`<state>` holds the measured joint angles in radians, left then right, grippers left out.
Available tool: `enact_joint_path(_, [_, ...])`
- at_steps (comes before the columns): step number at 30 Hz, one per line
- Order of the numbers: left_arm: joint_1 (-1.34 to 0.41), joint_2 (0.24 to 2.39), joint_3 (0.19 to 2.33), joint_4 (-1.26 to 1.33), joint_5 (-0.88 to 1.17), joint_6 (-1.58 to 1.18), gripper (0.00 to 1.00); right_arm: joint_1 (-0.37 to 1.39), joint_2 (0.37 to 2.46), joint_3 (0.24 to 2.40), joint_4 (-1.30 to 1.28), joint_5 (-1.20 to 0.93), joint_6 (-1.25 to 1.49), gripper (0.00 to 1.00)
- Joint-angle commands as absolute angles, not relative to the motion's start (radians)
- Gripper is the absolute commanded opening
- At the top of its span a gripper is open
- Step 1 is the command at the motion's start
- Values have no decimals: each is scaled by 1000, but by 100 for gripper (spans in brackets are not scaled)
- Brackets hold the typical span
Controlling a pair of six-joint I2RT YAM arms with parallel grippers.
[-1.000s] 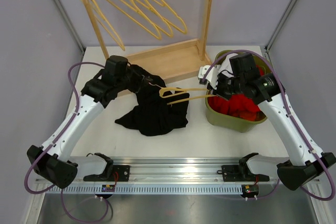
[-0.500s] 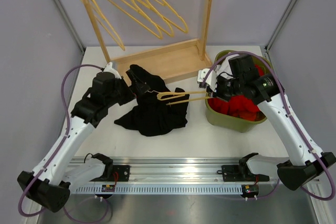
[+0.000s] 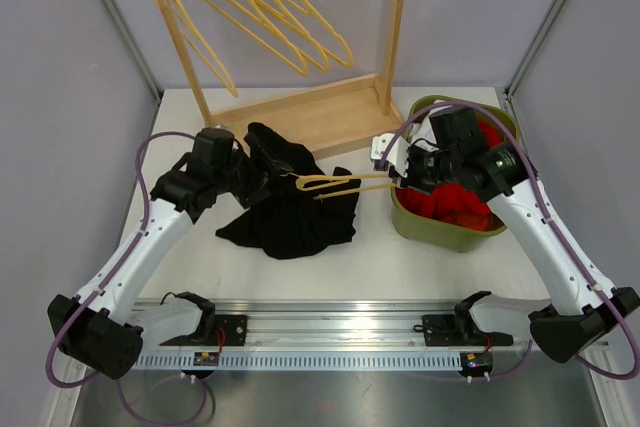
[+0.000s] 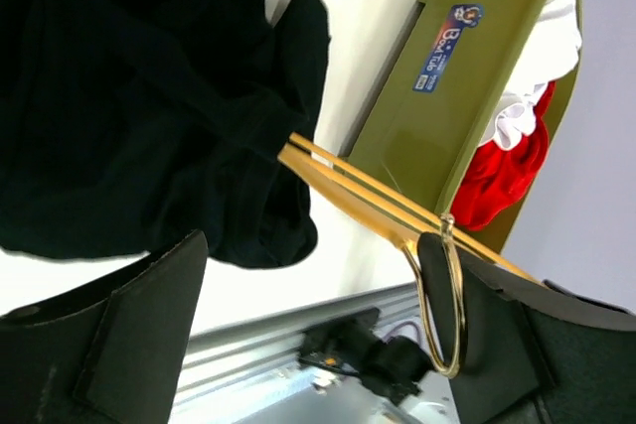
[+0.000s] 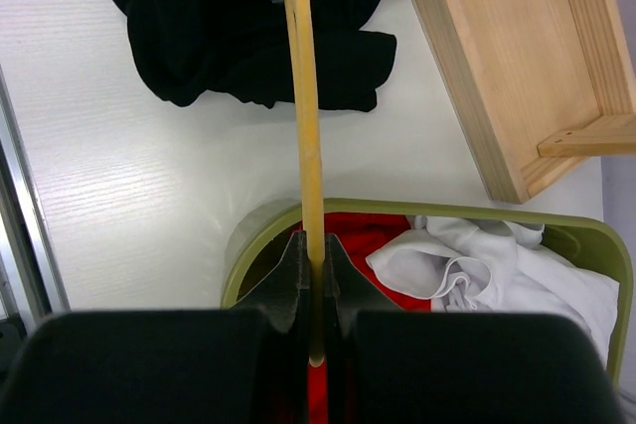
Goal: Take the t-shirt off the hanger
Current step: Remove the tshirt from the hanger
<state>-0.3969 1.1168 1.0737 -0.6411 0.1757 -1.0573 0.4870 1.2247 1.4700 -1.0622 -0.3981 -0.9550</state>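
Where the right gripper (image 5: 310, 255) sits over the near rim of the bin (image 3: 440, 232), its jaws are pinched tight on one end of the yellow hanger (image 3: 335, 184). No gap shows beside the wood.

- Hanger: runs level from that grip leftward across a strip of bare table (image 3: 400, 267). Its far end is in plain view above the black t-shirt (image 3: 290, 212). The metal hook (image 4: 442, 295) hangs free beside the left gripper's fingers.
- Left gripper (image 3: 262, 173): spread wide, its fingers (image 4: 149, 315) holding nothing. It sits at the shirt's left upper edge, pointing toward the hanger.
- T-shirt: crumpled in a heap on the table, centre-left, partly under the hanger. Its right edge lies near the bin but apart from it.
- Bin: olive green, right of centre, holding red cloth (image 3: 465, 202) and white cloth (image 5: 467, 255).
- Rear edge: the base of the wooden rack (image 3: 320, 112) lies just behind the shirt; contact cannot be told. Spare hangers (image 3: 270, 17) hang above.
- Open room: bare table between the shirt's front edge and the metal rail (image 3: 340, 312), and left of the shirt toward the wall.
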Motion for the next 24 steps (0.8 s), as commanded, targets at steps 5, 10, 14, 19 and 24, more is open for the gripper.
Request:
enact_joint_path(5, [-393, 1160, 1170, -863, 69, -1261, 67, 515, 1213, 1430, -980, -341, -982, 0])
enact_joint_path(10, [-390, 1180, 1169, -896, 26, -1310, 58, 531, 1210, 1411, -969, -330, -980, 0])
enact_joint_path(14, [-388, 1204, 1161, -897, 44, -1361, 15, 541, 1203, 1399, -959, -307, -985, 0])
enact_joint_path(19, [-388, 1201, 1154, -867, 84, -1377, 1, 548, 1193, 1385, -945, -275, -997, 0])
enact_joint_path(24, [-385, 1201, 1183, -873, 81, -1355, 33, 549, 1189, 1381, -942, -281, -997, 0])
